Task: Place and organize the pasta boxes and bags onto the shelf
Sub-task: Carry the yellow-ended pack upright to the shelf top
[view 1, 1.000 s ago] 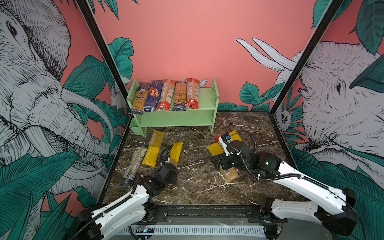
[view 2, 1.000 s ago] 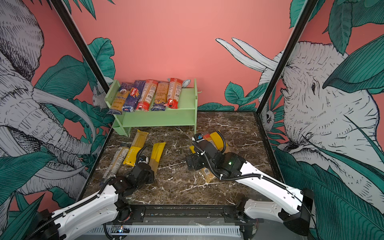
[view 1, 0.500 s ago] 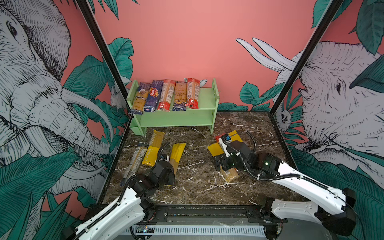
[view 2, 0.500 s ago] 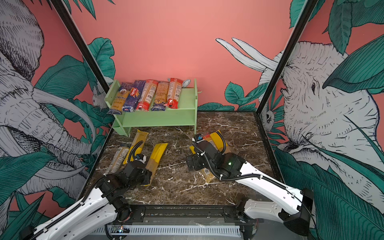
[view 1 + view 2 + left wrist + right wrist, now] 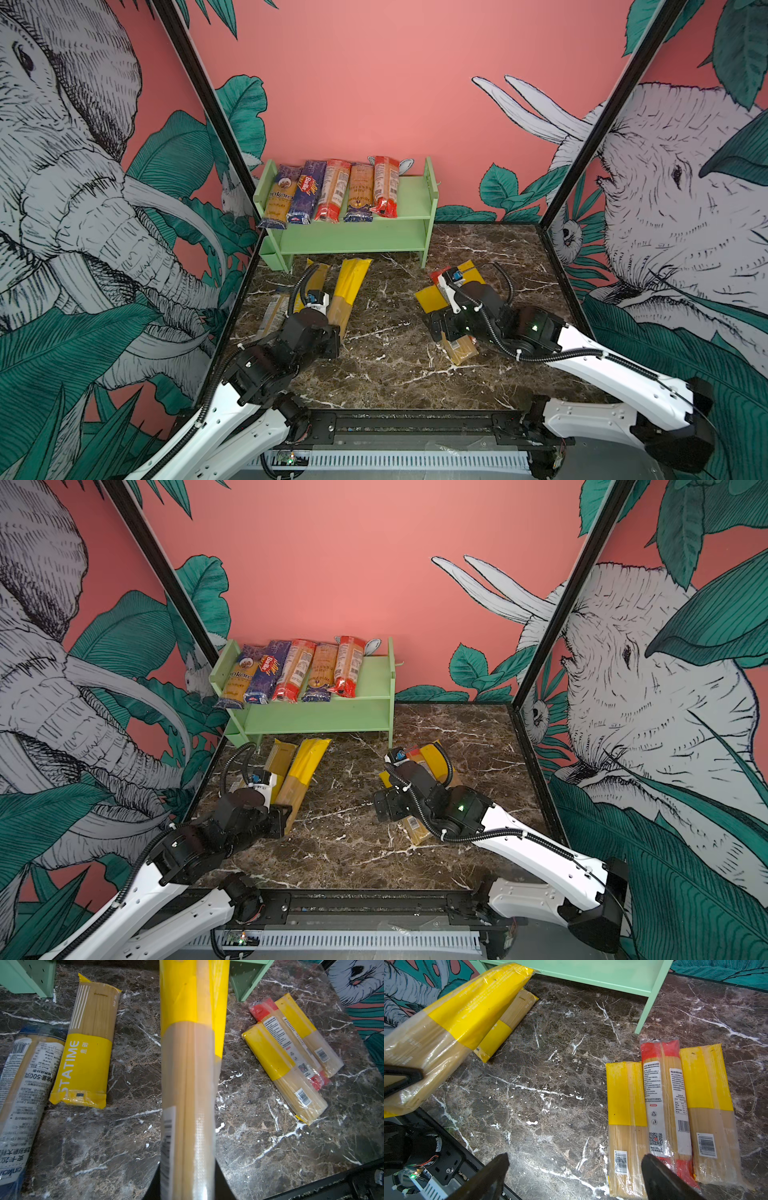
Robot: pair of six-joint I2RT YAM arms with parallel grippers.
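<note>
Counting from here, five packs lie side by side on the top tier of the shelf; its lower tier is bare. The left claw is clenched on a yellow-ended pack, held aslant above the worktop. The right claw hangs spread wide by three packs. Two more packs lie at the left, so I'd say about half remains.

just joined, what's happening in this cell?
Two arms are shelving spaghetti packs. The left gripper has its jaws shut on a yellow-ended pack, raised off the marble table and pointing toward the green shelf. The right gripper hovers with jaws open over three packs lying side by side. Five packs already sit on the shelf's top tier; two more packs lie on the table at the left.
</note>
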